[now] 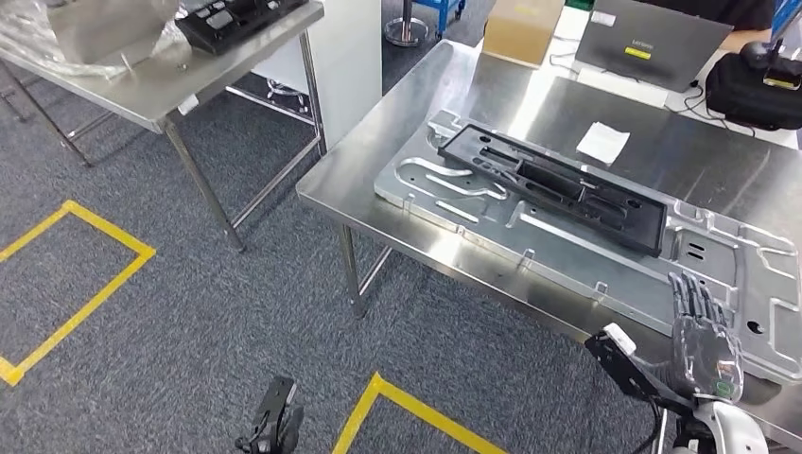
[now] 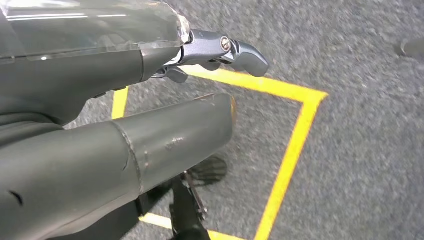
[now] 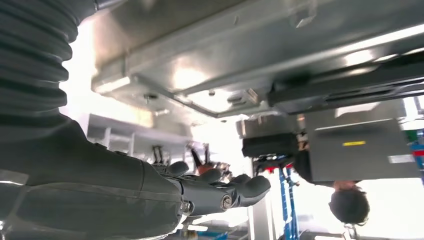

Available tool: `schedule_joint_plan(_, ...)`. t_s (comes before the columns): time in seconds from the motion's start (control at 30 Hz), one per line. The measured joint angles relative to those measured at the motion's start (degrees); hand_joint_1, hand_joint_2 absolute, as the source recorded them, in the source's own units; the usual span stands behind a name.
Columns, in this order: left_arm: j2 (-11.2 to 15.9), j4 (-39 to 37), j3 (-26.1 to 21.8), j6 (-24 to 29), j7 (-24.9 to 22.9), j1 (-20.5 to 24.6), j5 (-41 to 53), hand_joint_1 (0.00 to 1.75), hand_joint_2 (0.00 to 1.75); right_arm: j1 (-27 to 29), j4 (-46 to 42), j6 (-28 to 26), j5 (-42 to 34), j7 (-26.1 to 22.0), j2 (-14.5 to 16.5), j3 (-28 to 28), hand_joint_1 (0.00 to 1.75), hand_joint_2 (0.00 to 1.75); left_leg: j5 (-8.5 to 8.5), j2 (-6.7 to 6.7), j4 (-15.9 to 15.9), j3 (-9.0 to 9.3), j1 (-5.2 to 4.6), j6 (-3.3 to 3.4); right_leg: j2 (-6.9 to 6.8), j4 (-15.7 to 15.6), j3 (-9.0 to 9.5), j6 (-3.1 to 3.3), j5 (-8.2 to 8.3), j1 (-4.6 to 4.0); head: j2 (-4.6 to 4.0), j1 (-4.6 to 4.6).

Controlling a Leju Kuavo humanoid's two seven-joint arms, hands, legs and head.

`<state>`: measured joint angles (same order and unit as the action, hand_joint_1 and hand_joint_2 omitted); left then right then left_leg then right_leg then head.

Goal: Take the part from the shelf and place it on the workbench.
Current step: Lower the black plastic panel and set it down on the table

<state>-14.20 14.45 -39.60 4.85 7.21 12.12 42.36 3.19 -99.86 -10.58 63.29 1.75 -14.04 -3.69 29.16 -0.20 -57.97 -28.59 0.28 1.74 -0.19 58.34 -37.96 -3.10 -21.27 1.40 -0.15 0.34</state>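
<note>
Head view: the black part (image 1: 558, 184) lies on a grey metal plate (image 1: 444, 189) along the workbench's (image 1: 530, 95) near edge, apparently already delivered. The right hand (image 1: 705, 336), fingers spread and empty, moves above the plate's near corner. Left wrist view: left hand (image 2: 220, 52) hangs above carpet, fingers loosely curled, holding nothing. Right wrist view: empty fingers beside the plate.

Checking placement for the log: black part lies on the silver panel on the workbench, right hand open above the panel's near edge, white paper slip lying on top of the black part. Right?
One thing is off. The white paper slip lies on the bare workbench beyond the black part, not on it; the head view shows this. The rest holds: the part lies on the silver panel, and the right hand is open above the panel's near edge.
</note>
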Motion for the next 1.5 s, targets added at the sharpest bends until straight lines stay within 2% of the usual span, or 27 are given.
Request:
schedule_joint_plan(0.07, -0.16, -0.01, 0.04, 0.34, 0.02, -0.01, -0.04, 0.00, 0.00, 0.82, -0.39, -0.18, -1.46, -1.30, 0.92, 0.31, 0.00, 0.00, -1.67, 0.22, 0.38, -1.48, -0.02, 1.05, 0.07, 3.73, -1.34, -0.26, -4.86, 0.22, -0.01, 0.32)
schedule_joint_plan(0.13, -0.26, -0.01, 0.07, 0.53, 0.02, -0.04, -0.10, 0.00, 0.00, 1.43, -0.76, 0.22, -3.95, -2.84, 1.99, 1.10, 0.00, 0.00, -3.30, 0.29, 0.33, -3.49, -0.34, 1.45, 0.09, 10.97, -3.05, -0.27, -10.88, 0.15, -0.01, 0.65)
schedule_joint_plan(0.17, -0.30, -0.01, 0.08, 0.54, 0.02, -0.10, -0.11, 0.00, 0.00, 1.77, -0.90, 0.73, -5.47, -3.66, 2.55, 1.66, 0.00, 0.00, -4.05, 0.31, 0.24, -4.56, -0.52, 1.50, 0.09, 14.25, -3.43, -0.23, -12.19, 0.06, -0.01, 0.68)
schedule_joint_plan(0.23, -0.36, -0.01, 0.15, 0.51, 0.03, -0.23, -0.13, 0.00, 0.00, 2.56, -1.04, 2.79, -9.81, -5.33, 3.65, 3.19, 0.00, 0.00, -5.39, 0.35, -0.07, -6.64, -0.81, 1.49, 0.10, 16.01, -1.68, 0.14, -10.62, -0.28, -0.01, 0.67)
schedule_joint_plan(0.3, -0.47, -0.01, 0.27, 0.49, 0.09, -0.29, -0.14, 0.00, 0.00, 3.05, -1.05, 5.52, -15.38, -6.89, 4.49, 4.72, 0.00, 0.00, -6.51, 0.37, -0.41, -8.25, -0.97, 1.38, 0.11, 10.29, 3.88, 1.01, -7.93, -0.87, -0.01, 0.67)
schedule_joint_plan(0.37, -0.67, -0.01, 0.38, 0.52, 0.26, -0.27, -0.15, 0.00, 0.00, 3.20, -1.02, 8.06, -21.38, -8.36, 4.98, 5.81, 0.00, 0.00, -7.57, 0.37, -0.49, -9.03, -1.11, 1.03, -0.01, 1.77, 9.90, 1.94, -8.63, -1.45, -0.01, 0.62)
schedule_joint_plan(0.43, -0.80, -0.01, 0.47, 0.55, 0.43, -0.26, -0.15, 0.00, 0.00, 3.54, -0.77, 10.52, -27.70, -9.90, 5.41, 6.55, 0.00, 0.00, -8.81, 0.40, -0.09, -9.24, -0.98, 0.41, -0.08, -2.41, 11.99, 2.57, -9.64, -1.86, -0.01, 0.73)
schedule_joint_plan(0.5, -0.84, -0.01, 0.61, 0.54, 0.46, -0.37, -0.01, 0.00, 0.00, 4.11, -0.24, 12.52, -32.44, -11.10, 5.83, 7.09, 0.00, 0.00, -9.33, 0.34, 0.24, -9.56, -0.92, -0.31, -0.14, -3.30, 11.33, 3.09, -8.24, -1.71, -0.01, 0.90)
schedule_joint_plan(0.53, -0.85, -0.01, 0.72, 0.52, 0.40, -0.45, 0.08, 0.00, 0.00, 4.39, 0.06, 13.18, -33.79, -11.52, 6.05, 7.28, 0.00, 0.00, -8.07, 0.27, -0.45, -9.98, -0.92, -0.64, -0.22, -3.67, 10.79, 3.41, -7.30, -1.50, -0.01, 0.82)
schedule_joint_plan(0.63, -0.84, -0.01, 1.03, 0.48, 0.17, -0.58, 0.25, 0.00, 0.00, 5.29, 0.98, 14.10, -35.68, -12.38, 7.05, 7.69, 0.00, 0.00, 0.81, 0.16, -9.00, -12.11, -0.33, -1.67, -0.42, -3.98, 8.23, 3.82, -4.76, -1.18, -0.01, 0.50)
schedule_joint_plan(0.67, -0.84, -0.01, 1.13, 0.48, 0.13, -0.60, 0.28, 0.00, 0.00, 5.63, 1.32, 14.15, -35.88, -12.53, 7.43, 7.81, 0.00, 0.00, 2.59, 0.17, -12.68, -12.58, -0.04, -2.05, -0.47, -3.82, 7.19, 3.72, -4.04, -1.16, -0.01, 0.46)
schedule_joint_plan(0.7, -0.84, -0.01, 1.22, 0.48, 0.10, -0.61, 0.31, 0.00, 0.00, 5.96, 1.67, 14.08, -35.95, -12.67, 7.81, 7.93, 0.00, 0.00, 2.75, 0.18, -15.45, -12.54, 0.26, -2.41, -0.52, -3.54, 6.07, 3.56, -3.35, -1.11, -0.01, 0.46)
schedule_joint_plan(0.73, -0.84, -0.01, 1.32, 0.48, 0.06, -0.62, 0.33, 0.00, 0.00, 6.25, 2.00, 13.93, -35.94, -12.80, 8.19, 8.04, 0.00, 0.00, 1.53, 0.19, -16.61, -11.80, 0.54, -2.75, -0.57, -3.15, 4.90, 3.33, -2.74, -1.02, -0.01, 0.44)
schedule_joint_plan(0.8, -0.85, -0.01, 1.49, 0.48, 0.01, -0.58, 0.36, 0.00, 0.00, 6.77, 2.57, 13.63, -35.79, -13.03, 8.94, 8.27, 0.00, 0.00, -1.31, 0.17, -13.18, -7.33, 1.18, -3.36, -0.59, -1.98, 2.52, 2.68, -1.70, -0.78, -0.01, 0.40)
schedule_joint_plan(0.83, -0.88, 0.00, 1.57, 0.48, 0.00, -0.50, 0.37, 0.00, 0.00, 6.96, 2.75, 13.55, -35.70, -13.12, 9.19, 8.37, 0.00, 0.00, -0.91, 0.12, -8.94, -3.88, 1.30, -3.57, -0.54, -1.25, 1.50, 2.29, -1.31, -0.72, -0.01, 0.25)
schedule_joint_plan(0.9, -0.96, 0.01, 1.75, 0.48, 0.01, -0.29, 0.39, 0.00, 0.00, 7.14, 2.97, 13.49, -35.60, -13.24, 9.49, 8.48, 0.00, 0.00, 1.59, -0.02, -1.95, 0.92, 1.20, -2.95, -0.49, -0.16, 0.36, 1.47, -0.53, -0.72, -0.01, 0.17)
schedule_joint_plan(0.93, -0.99, 0.02, 1.81, 0.47, 0.00, -0.25, 0.40, 0.00, 0.00, 7.22, 3.07, 13.47, -35.58, -13.28, 9.58, 8.49, 0.00, 0.00, 2.46, -0.06, -0.23, 1.71, 0.89, -2.33, -0.50, -0.06, 0.12, 1.07, -0.03, -0.65, -0.01, 0.14)
schedule_joint_plan(1.0, -1.02, 0.01, 1.84, 0.46, -0.04, -0.38, 0.41, 0.00, 0.00, 7.47, 3.42, 13.47, -35.58, -13.33, 9.76, 8.53, 0.00, 0.00, 1.62, 0.12, 0.09, 0.84, 0.62, -0.97, -0.47, -0.27, -0.23, 0.28, 0.67, -0.31, -0.01, 0.23)
schedule_joint_plan(1.07, -1.03, 0.01, 1.84, 0.48, -0.09, -0.52, 0.42, 0.00, 0.00, 7.92, 3.78, 13.44, -35.58, -13.33, 9.88, 8.57, 0.00, 0.00, 0.09, 0.40, 0.22, -0.66, 0.52, 0.15, -0.37, 1.64, -1.30, -0.20, -2.65, -0.03, -0.01, 0.30)
schedule_joint_plan(1.13, -1.05, 0.02, 1.85, 0.51, -0.11, -0.53, 0.52, 0.00, 0.00, 8.13, 4.06, 13.10, -35.21, -13.34, 9.95, 8.59, 0.00, 0.00, -1.46, 0.52, 0.19, -2.53, 0.36, 0.74, -0.23, 7.53, -2.81, -0.25, -9.30, -0.08, -0.01, 0.51)
schedule_joint_plan(1.17, -1.07, 0.01, 1.88, 0.55, -0.14, -0.55, 0.64, 0.00, 0.00, 8.15, 4.22, 12.74, -34.78, -13.37, 10.02, 8.61, 0.00, 0.00, -2.24, 0.53, 0.13, -3.55, 0.22, 0.85, -0.14, 11.11, -3.31, -0.20, -11.72, -0.15, -0.01, 0.58)
schedule_joint_plan(1.2, -1.08, 0.01, 1.92, 0.63, -0.20, -0.60, 0.75, 0.00, 0.00, 8.24, 4.43, 12.23, -34.16, -13.43, 10.13, 8.67, 0.00, 0.00, -3.01, 0.56, 0.03, -4.62, 0.05, 0.89, -0.04, 14.00, -3.31, -0.10, -12.56, -0.22, -0.01, 0.62)
schedule_joint_plan(1.27, -1.13, -0.01, 2.05, 0.82, -0.30, -0.71, 0.95, 0.00, 0.00, 8.64, 4.86, 11.11, -32.88, -13.65, 10.44, 8.81, 0.00, 0.00, -4.40, 0.63, -0.27, -6.77, -0.20, 0.83, 0.06, 15.25, -0.97, 0.28, -10.35, -0.44, -0.01, 0.61)
schedule_joint_plan(1.33, -1.22, -0.01, 2.23, 0.92, -0.35, -0.76, 1.02, 0.00, 0.00, 9.01, 5.22, 10.14, -32.06, -13.93, 10.86, 8.90, 0.00, 0.00, -5.52, 0.67, -0.55, -8.26, -0.31, 0.61, 0.02, 9.37, 4.96, 0.90, -8.00, -0.84, -0.01, 0.61)
schedule_joint_plan(1.4, -1.36, -0.01, 2.42, 0.76, -0.36, -0.72, 1.03, 0.00, 0.00, 9.07, 5.47, 9.15, -31.33, -14.24, 11.51, 9.04, 0.00, 0.00, -6.60, 0.75, -0.63, -8.89, -0.40, 0.12, -0.06, 1.06, 11.00, 1.62, -9.16, -1.35, -0.01, 0.60)
schedule_joint_plan(1.43, -1.41, 0.00, 2.50, 0.63, -0.36, -0.69, 1.03, 0.00, 0.00, 9.08, 5.61, 8.66, -30.89, -14.37, 11.88, 9.16, 0.00, 0.00, -7.19, 0.84, -0.53, -9.02, -0.38, -0.23, -0.05, -1.55, 12.54, 1.97, -10.00, -1.60, -0.01, 0.58)
schedule_joint_plan(1.5, -1.43, 0.00, 2.64, 0.45, -0.39, -0.73, 1.03, 0.00, 0.00, 9.37, 6.07, 7.92, -30.14, -14.53, 12.68, 9.48, 0.00, 0.00, -8.19, 0.99, -0.25, -9.24, -0.28, -0.96, 0.01, -3.12, 12.62, 2.61, -9.73, -1.68, -0.01, 0.61)
